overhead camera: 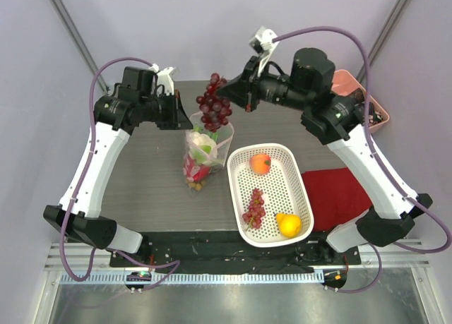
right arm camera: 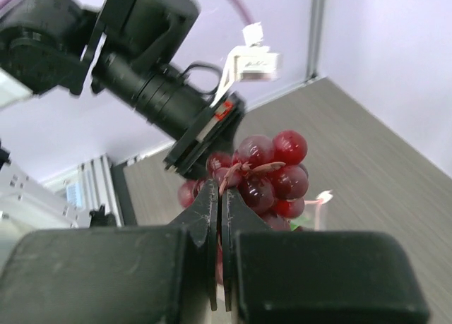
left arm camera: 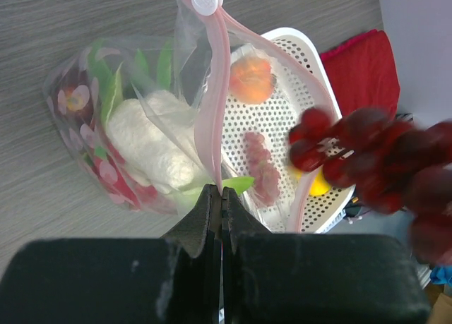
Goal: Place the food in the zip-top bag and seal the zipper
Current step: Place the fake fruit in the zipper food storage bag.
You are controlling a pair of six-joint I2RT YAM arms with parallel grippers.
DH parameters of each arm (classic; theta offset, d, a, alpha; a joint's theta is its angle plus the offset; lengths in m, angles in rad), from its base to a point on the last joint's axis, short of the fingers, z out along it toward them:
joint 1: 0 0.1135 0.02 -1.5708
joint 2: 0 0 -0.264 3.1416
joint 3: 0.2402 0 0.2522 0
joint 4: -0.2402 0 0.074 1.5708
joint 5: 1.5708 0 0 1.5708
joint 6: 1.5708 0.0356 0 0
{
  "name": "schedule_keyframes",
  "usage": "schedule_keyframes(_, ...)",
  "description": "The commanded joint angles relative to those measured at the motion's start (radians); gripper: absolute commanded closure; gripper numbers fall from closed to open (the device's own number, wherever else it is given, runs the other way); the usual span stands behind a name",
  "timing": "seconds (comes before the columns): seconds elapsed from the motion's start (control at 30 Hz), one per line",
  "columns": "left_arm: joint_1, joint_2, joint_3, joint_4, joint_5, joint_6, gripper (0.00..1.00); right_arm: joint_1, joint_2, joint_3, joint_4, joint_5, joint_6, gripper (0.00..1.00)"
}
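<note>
Over grey tabletop [overhead camera: 141,176], mid-loading: pinching zip-top bag [overhead camera: 203,154] mouth upright in fully closed left gripper [left arm camera: 220,197], dangling 1 red grape bunch [overhead camera: 214,105] just over it from clamped right gripper [right arm camera: 220,193]; next, lowering bunch inside.

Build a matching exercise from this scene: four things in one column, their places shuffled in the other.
1 large grape bunch
2 lemon
3 white bulb
4 red cloth

A inside the zip-top bag
B in the white basket
C on the table beside the basket
D hanging from the right fingers

Pairs: 1-D, 2-B, 3-A, 4-C
</note>
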Motion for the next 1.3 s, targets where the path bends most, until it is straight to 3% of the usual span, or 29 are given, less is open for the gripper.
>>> schedule_keyframes(0.0, 0.008, -0.007, 0.057, 0.005, 0.051, -0.001, 1.00, 0.051, -0.021, -0.053, 0.131, 0.012, -0.064, 0.99)
schedule_keyframes(0.13, 0.012, -0.014, 0.054, 0.000, 0.094, 0.002, 1.00, 0.068, -0.027, -0.151, 0.211, 0.035, -0.098, 0.99)
schedule_keyframes(0.33, 0.030, -0.027, 0.051, 0.000, 0.192, -0.001, 1.00, 0.077, -0.032, -0.341, 0.338, 0.061, -0.268, 0.99)
schedule_keyframes(0.57, 0.059, -0.022, 0.053, 0.000, 0.247, -0.013, 1.00, 0.102, -0.053, -0.433, 0.468, 0.176, -0.489, 0.99)
schedule_keyframes(0.8, 0.102, -0.005, 0.053, 0.008, 0.319, -0.041, 1.00, 0.173, -0.119, -0.562, 0.348, 0.052, -0.808, 0.99)
schedule_keyframes(1.0, 0.119, -0.007, 0.044, 0.006, 0.339, -0.040, 1.00, 0.230, -0.095, -0.584, 0.234, 0.124, -0.934, 0.99)
schedule_keyframes(1.1, 0.130, -0.010, 0.036, 0.003, 0.342, -0.035, 1.00, 0.238, -0.071, -0.526, 0.167, 0.185, -0.907, 0.79)
schedule_keyframes(1.13, 0.133, -0.013, 0.033, 0.003, 0.345, -0.035, 1.00, 0.238, -0.068, -0.509, 0.142, 0.190, -0.888, 0.61)
schedule_keyframes(1.17, 0.136, -0.010, 0.031, 0.006, 0.345, -0.035, 1.00, 0.238, -0.068, -0.487, 0.087, 0.190, -0.879, 0.54)
schedule_keyframes(1.2, 0.139, -0.010, 0.028, 0.006, 0.347, -0.035, 1.00, 0.238, -0.071, -0.452, 0.068, 0.188, -0.864, 0.40)
schedule_keyframes(1.27, 0.140, -0.010, 0.027, 0.011, 0.347, -0.040, 1.00, 0.238, -0.088, -0.407, 0.030, 0.209, -0.798, 0.30)
